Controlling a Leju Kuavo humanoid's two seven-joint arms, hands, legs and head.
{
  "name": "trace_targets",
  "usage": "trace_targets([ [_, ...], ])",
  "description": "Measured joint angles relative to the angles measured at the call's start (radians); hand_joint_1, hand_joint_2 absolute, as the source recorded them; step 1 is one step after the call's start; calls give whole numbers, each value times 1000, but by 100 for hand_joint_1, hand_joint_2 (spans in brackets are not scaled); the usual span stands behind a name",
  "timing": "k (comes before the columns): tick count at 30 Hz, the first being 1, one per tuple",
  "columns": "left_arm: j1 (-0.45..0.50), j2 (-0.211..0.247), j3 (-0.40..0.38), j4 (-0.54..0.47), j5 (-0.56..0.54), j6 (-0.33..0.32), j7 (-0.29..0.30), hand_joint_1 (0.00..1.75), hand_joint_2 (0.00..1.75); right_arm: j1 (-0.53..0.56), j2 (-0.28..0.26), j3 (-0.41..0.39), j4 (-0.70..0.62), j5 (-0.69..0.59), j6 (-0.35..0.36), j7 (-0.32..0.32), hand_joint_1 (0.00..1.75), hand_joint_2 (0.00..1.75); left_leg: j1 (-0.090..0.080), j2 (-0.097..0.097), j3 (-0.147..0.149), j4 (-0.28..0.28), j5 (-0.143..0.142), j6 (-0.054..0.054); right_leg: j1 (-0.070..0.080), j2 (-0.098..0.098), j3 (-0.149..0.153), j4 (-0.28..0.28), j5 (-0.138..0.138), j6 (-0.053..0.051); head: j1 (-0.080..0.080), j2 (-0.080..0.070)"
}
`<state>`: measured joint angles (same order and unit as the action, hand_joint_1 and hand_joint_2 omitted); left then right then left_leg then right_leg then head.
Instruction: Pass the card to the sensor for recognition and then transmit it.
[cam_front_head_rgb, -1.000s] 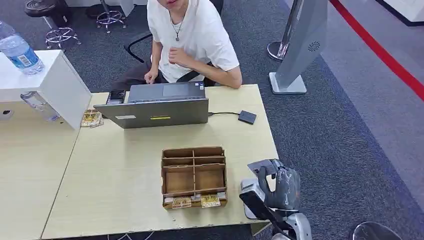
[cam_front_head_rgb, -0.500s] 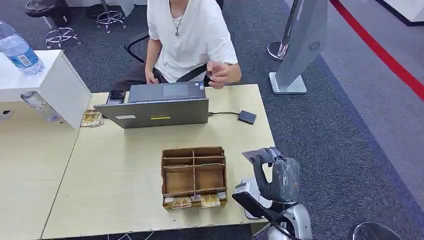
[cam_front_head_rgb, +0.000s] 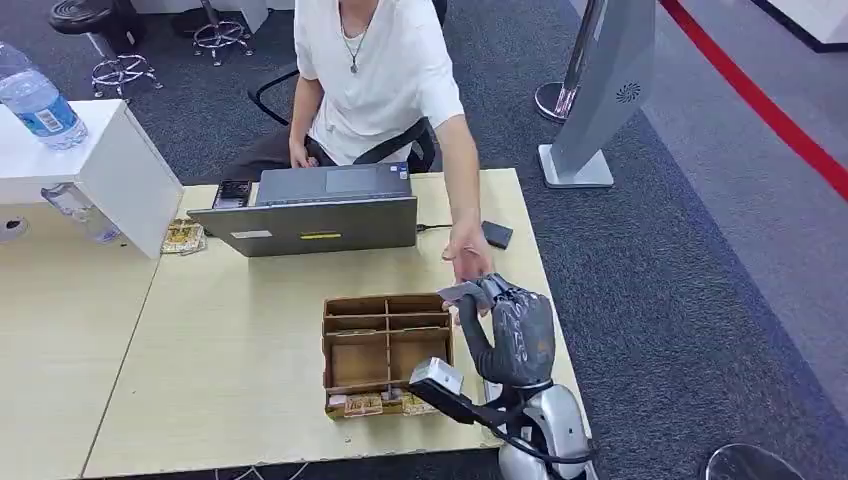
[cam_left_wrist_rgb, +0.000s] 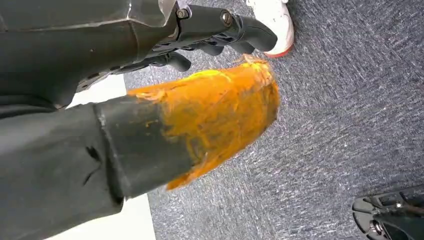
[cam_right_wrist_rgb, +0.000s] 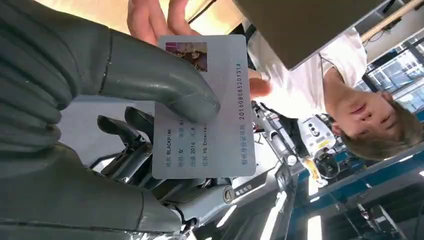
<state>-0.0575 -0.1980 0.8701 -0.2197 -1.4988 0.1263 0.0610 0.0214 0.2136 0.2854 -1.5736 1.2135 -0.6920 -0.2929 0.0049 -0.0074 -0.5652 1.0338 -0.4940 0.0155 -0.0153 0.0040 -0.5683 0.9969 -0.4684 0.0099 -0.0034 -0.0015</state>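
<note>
My right hand (cam_front_head_rgb: 515, 335) is raised over the table's right side and pinches a pale grey card (cam_front_head_rgb: 460, 293) between thumb and fingers. In the right wrist view the thumb (cam_right_wrist_rgb: 150, 75) presses on the card (cam_right_wrist_rgb: 220, 140), which carries a small photo and printed text. A person's hand (cam_front_head_rgb: 468, 262) reaches across the table, and its fingers (cam_right_wrist_rgb: 150, 20) lie against the card's far end. The black square sensor (cam_front_head_rgb: 497, 235) sits on the table behind that arm, cabled to the laptop (cam_front_head_rgb: 320, 215). My left hand (cam_left_wrist_rgb: 210, 30) hangs over grey carpet, holding nothing.
A brown compartment box (cam_front_head_rgb: 388, 350) with several cards in its front row stands just left of my right hand. The person sits behind the laptop. At the left are a white box (cam_front_head_rgb: 110, 170) and a water bottle (cam_front_head_rgb: 35, 100). A white stand (cam_front_head_rgb: 600, 90) stands on the carpet.
My right hand has risen and moved left and forward with the card, from the table's corner to beside the box. The person's arm has stretched out from the laptop to the card.
</note>
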Motion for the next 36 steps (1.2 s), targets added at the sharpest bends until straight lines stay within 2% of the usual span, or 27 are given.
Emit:
trace_targets([
  [13,-2,-4,0,0,-14,-3,0,0,0,-79,-13,82,116,126,0,153,175,175,0,0,0,0,0,0,0,0,0,0,0,0,0,0],
  [14,-2,-4,0,0,-14,-3,0,0,0,-84,-15,85,125,127,0,160,126,175,0,0,0,0,0,0,0,0,0,0,0,0,0,0],
  [15,-3,-4,0,0,-15,-4,0,0,0,-90,-18,90,138,127,0,169,0,175,0,0,0,0,0,0,0,0,0,0,0,0,0,0],
  [24,-2,-4,0,0,-14,-10,0,0,0,-105,-39,119,182,89,0,190,0,175,0,0,0,0,0,0,0,0,0,0,0,0,0,0],
  [36,-2,-4,0,0,-11,-7,-1,0,0,-89,-84,199,116,-151,21,77,0,175,0,0,0,0,0,0,0,0,0,0,0,0,0,0],
])
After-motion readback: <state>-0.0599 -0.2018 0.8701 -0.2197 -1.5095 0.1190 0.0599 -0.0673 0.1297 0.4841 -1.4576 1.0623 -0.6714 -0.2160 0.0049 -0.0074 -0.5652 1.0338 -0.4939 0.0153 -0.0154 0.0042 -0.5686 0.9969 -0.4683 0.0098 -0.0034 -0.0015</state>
